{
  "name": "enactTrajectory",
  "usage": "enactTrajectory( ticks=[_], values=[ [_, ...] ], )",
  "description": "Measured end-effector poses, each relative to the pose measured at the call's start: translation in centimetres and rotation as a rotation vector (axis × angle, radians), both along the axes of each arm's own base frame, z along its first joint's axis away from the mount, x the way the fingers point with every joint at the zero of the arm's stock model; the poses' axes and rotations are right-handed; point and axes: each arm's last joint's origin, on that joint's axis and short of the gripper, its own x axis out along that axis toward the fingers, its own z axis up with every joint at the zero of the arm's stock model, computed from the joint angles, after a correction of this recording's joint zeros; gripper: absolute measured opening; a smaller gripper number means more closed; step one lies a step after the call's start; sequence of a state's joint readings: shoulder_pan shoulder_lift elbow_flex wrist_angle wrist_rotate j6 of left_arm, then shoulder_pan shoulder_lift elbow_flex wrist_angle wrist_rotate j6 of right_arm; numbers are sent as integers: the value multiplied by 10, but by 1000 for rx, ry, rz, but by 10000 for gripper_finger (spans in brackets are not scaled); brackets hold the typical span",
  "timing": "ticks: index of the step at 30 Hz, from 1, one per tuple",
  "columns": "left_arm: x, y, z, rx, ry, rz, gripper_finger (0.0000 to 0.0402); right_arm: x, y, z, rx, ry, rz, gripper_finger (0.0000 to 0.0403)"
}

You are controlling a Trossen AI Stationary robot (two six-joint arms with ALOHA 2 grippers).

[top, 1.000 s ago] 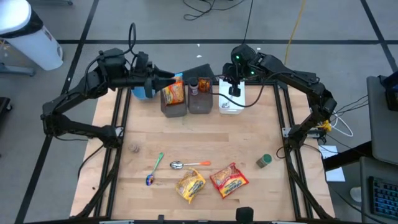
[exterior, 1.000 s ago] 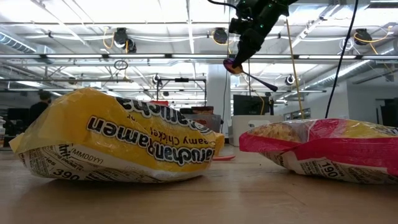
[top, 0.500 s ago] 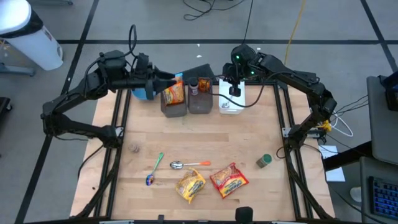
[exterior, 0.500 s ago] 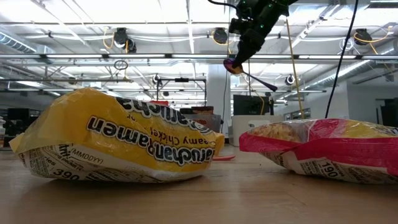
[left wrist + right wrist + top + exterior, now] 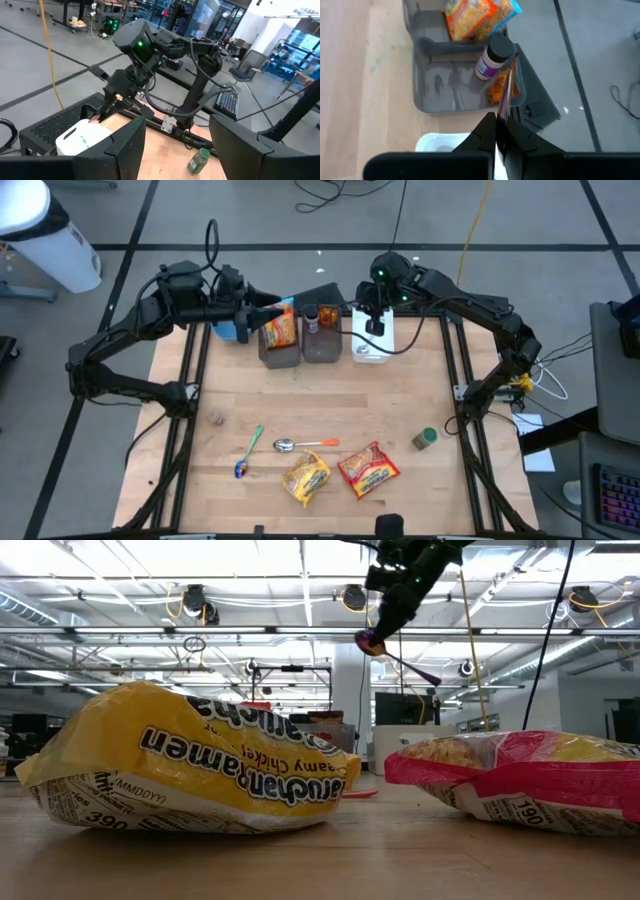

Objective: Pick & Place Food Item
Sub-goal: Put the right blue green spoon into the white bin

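Note:
An orange ramen packet [image 5: 279,330] [image 5: 477,17] stands on end in the left grey bin [image 5: 280,355], leaning on its far wall. My left gripper [image 5: 266,313] [image 5: 177,150] hovers just left of the packet, open, with nothing between its fingers. A yellow ramen packet [image 5: 306,478] [image 5: 190,765] and a red one [image 5: 368,470] [image 5: 520,780] lie flat near the front edge. My right gripper [image 5: 375,327] [image 5: 496,122] [image 5: 377,632] hangs high over the white container [image 5: 372,348], shut on a thin pink-purple utensil-like strip [image 5: 504,97]. My right gripper pinches the thin strip between its two fingertips, near the strip's pink-purple end [image 5: 371,641]. The fingers slant down toward the table's left. The strip is lifted clear, and its dark free end [image 5: 425,673] sticks out slanting down past the fingers.
A second grey bin [image 5: 322,352] holds a dark-capped bottle [image 5: 492,57] and an orange packet [image 5: 497,90]. A blue tub [image 5: 230,330] stands at the far left. Two spoons [image 5: 247,453] [image 5: 305,444], a green jar [image 5: 425,438] and a small brown item [image 5: 215,417] lie on the board.
My left gripper has rolled a little about its own pointing line, staying beside the packet in the bin. Nothing else has visibly moved.

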State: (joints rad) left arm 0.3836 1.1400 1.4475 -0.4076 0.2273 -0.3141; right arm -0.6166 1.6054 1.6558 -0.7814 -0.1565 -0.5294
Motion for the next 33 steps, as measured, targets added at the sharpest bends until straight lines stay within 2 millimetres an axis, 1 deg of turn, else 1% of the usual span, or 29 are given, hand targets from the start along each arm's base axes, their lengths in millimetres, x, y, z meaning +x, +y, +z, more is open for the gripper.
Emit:
enactTrajectory(
  ticks=[6,14,19,22,26,30,33],
  values=[
    [0,0,0,47,7,7,230,0,0,0,-48,26,-19,4],
    [0,2,2,134,9,33,230,-2,-1,-1,-155,101,81,4],
    [2,5,3,144,-12,68,230,-5,1,-5,-215,191,207,4],
    [6,7,2,122,-21,73,230,-7,2,-18,-236,249,276,4],
    [8,8,2,107,-29,75,230,-8,3,-47,-213,315,326,4],
    [12,9,-2,90,-8,76,230,-9,5,-71,-209,348,332,4],
    [17,11,-3,86,-9,75,230,-7,8,-82,-224,370,329,4]
  ],
)
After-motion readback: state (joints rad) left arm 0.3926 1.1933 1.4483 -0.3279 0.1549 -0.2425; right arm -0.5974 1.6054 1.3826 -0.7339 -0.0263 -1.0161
